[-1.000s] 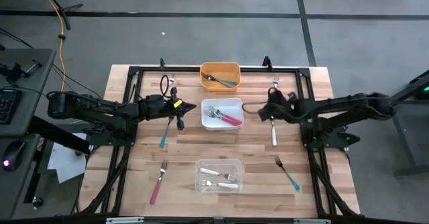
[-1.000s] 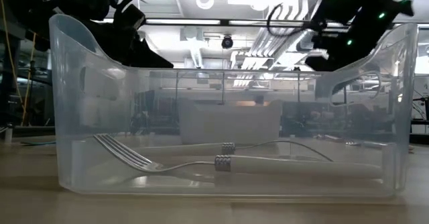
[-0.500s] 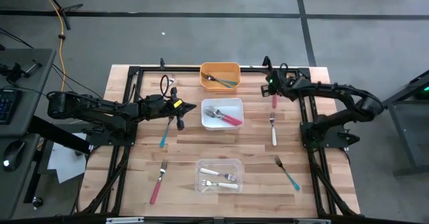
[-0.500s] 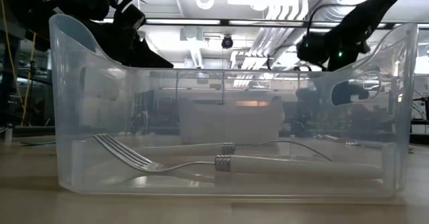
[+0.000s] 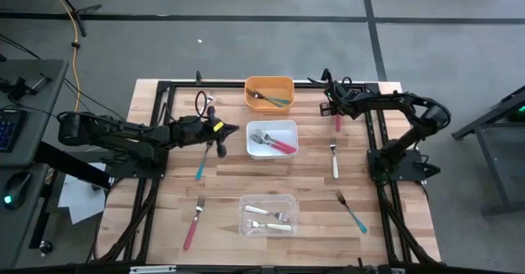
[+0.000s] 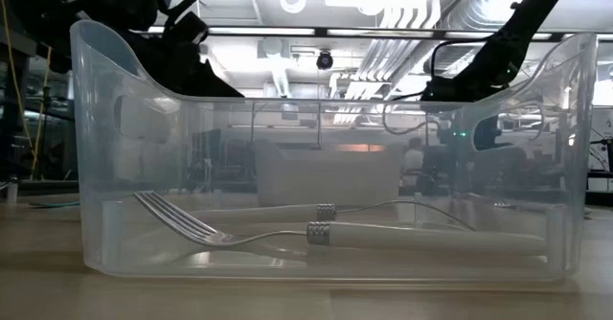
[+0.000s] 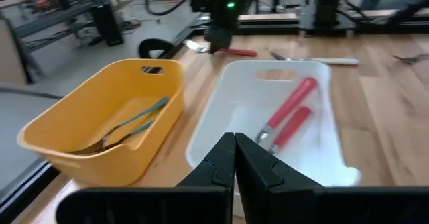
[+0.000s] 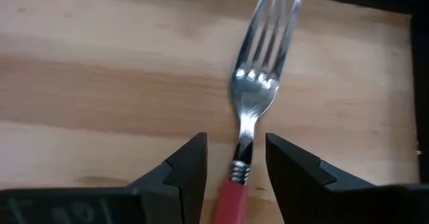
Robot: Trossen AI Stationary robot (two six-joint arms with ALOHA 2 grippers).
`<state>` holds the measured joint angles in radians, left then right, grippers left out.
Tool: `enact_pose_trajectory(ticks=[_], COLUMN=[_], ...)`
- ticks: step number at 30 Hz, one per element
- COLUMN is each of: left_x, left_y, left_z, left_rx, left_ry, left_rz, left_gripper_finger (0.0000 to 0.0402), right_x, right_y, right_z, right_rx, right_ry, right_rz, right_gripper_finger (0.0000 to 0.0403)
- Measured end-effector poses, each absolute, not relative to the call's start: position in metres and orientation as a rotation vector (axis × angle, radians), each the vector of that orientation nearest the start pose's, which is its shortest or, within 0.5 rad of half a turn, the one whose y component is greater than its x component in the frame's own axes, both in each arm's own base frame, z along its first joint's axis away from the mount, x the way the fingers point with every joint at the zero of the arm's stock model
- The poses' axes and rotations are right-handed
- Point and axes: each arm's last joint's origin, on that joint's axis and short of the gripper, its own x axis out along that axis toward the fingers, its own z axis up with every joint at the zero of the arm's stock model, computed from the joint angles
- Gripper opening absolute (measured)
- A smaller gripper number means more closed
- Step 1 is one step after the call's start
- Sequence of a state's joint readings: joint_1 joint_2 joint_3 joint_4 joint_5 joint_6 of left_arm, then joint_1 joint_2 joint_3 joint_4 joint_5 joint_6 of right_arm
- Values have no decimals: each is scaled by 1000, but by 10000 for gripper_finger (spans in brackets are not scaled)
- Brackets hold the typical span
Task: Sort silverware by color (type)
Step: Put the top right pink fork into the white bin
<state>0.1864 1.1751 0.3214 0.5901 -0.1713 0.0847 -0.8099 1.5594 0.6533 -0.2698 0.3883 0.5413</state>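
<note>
The right gripper (image 8: 236, 167) hangs open over a slim fork with a silver metal head and pink-red plastic handle (image 8: 258, 96), which lies flat on the wooden worktop (image 5: 303, 171) at its far right, beside the black frame rail. The jaws straddle the neck where handle meets metal. By its looks the fork is light and stiff; the polished head seems slippery, so the plastic handle just behind the collar is the better hold, and lying so flat it leaves little to get under.

The right wrist view alone shows that straddle; the high view shows only a pink sliver there, yet also the orange plastic bin (image 5: 269, 93), white bin (image 5: 271, 138), clear bin (image 5: 267, 214) and loose forks. The left gripper (image 7: 234, 158), closed and empty, waits left of the white bin.
</note>
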Motion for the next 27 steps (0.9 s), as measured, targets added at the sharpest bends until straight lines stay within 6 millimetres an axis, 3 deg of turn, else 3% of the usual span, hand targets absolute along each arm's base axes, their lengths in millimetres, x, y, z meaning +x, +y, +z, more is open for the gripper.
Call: enact_pose_trajectory(ticks=[15,27], left_x=[212,212], left_y=[46,46], left_z=[176,176], left_rx=[94,95], left_ry=[292,292], left_rz=[353,353], left_gripper_finger=[1,1], right_x=[170,184], right_y=[-187,-174], right_z=[124,125], right_rx=[736,666], right_ry=[901,948], right_rz=[-1298,-1165], right_gripper_finger=[72,33])
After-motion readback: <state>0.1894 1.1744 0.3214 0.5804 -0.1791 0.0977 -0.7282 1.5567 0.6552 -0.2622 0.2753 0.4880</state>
